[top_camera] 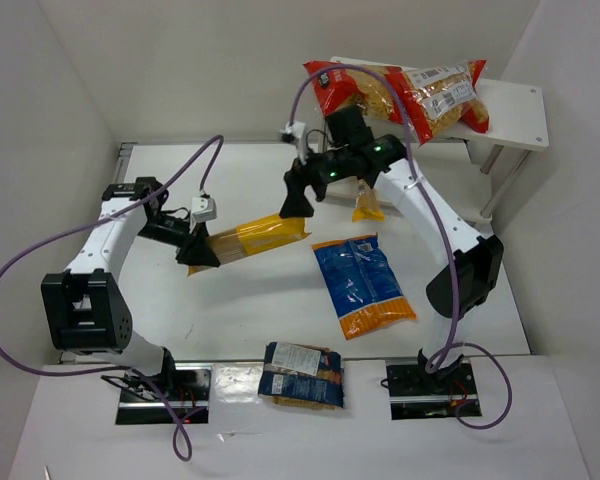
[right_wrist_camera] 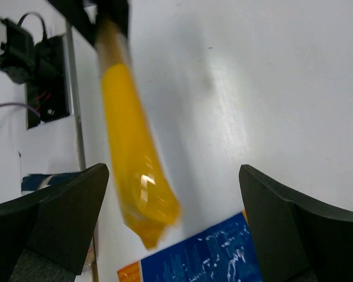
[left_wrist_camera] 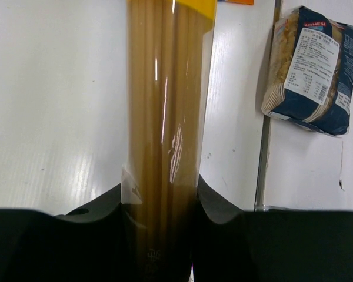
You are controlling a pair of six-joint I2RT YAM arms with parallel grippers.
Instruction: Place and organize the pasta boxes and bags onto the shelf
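Observation:
My left gripper (top_camera: 195, 250) is shut on one end of a long yellow spaghetti pack (top_camera: 258, 237) and holds it pointing right; the left wrist view shows the pack (left_wrist_camera: 165, 106) pinched between the jaws (left_wrist_camera: 162, 217). My right gripper (top_camera: 295, 197) is open at the pack's other end; in the right wrist view the yellow tip (right_wrist_camera: 135, 176) hangs between the spread jaws (right_wrist_camera: 173, 205), nearer the left finger and not touching. The blue-and-orange bag (top_camera: 365, 285) lies flat mid-table. The small dark-blue bag (top_camera: 302, 373) lies at the near edge. Two red-ended clear bags (top_camera: 405, 90) lie on the white shelf (top_camera: 515, 105).
A small yellow pack piece (top_camera: 368, 205) shows partly under my right arm. The dark-blue bag also shows in the left wrist view (left_wrist_camera: 315, 70), beside a metal strip. White walls close in the table on the left, back and right.

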